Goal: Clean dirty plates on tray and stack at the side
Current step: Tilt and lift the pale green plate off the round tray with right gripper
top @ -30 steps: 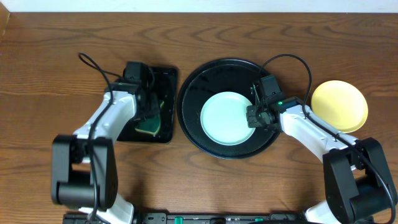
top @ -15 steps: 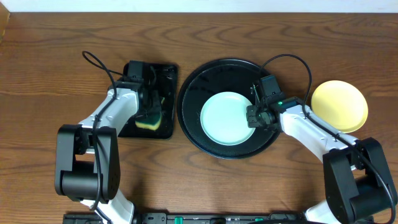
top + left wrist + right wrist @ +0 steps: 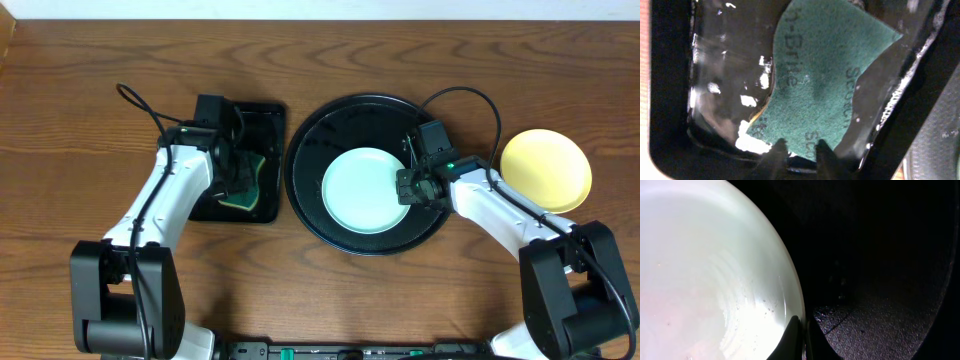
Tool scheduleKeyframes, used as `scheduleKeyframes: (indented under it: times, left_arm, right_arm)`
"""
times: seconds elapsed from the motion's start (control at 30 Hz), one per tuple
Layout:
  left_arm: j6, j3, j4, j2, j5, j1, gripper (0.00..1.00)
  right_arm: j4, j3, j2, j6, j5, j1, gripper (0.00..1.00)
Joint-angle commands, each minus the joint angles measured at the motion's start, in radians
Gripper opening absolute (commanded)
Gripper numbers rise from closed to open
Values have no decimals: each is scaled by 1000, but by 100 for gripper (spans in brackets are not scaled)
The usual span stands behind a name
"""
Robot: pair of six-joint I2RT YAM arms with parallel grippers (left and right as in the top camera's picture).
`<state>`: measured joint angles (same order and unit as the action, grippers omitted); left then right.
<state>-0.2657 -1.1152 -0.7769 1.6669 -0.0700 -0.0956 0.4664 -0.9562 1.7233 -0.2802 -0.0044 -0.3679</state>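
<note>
A pale mint-blue plate [image 3: 365,190] is seen lying in the round black tray [image 3: 310,130] at the middle of the overhead frame, a little below the tray's centre. No smear can be made out on it; in the right wrist view only a wet sheen and small droplets are shown. Its right rim is pinched by the right gripper [image 3: 408,187], whose fingers [image 3: 791,339] are drawn close together on the plate's edge at the bottom of the wrist view.

A yellow plate [image 3: 545,170] is set on the desk [image 3: 330,300] at the right of the frame, outside the tray and just beside the right arm.

To the left of the round tray, a smaller rectangular black tray [image 3: 268,125] is placed, its wet floor glinting. A sponge [image 3: 830,85] with a green scouring face lies in it. The left gripper [image 3: 800,152] is held at the sponge's lower edge with its fingers set narrowly apart; whether the sponge is actually clamped cannot be told.
</note>
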Motion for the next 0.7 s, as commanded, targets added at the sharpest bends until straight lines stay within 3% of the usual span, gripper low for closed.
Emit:
scheduleKeyframes:
  times: [0.0, 0.3, 0.67]
  left_arm:
    - [-1, 58, 27, 19, 0, -1, 14]
    - [-2, 202, 259, 99, 32, -1, 8]
    - [-8, 219, 263, 134, 32, -1, 8]
  right_arm:
    - [-2, 1, 1, 11, -4, 6, 1]
    - [0, 1, 1, 11, -4, 7, 1]
    - [-2, 1, 1, 11, -5, 7, 1]
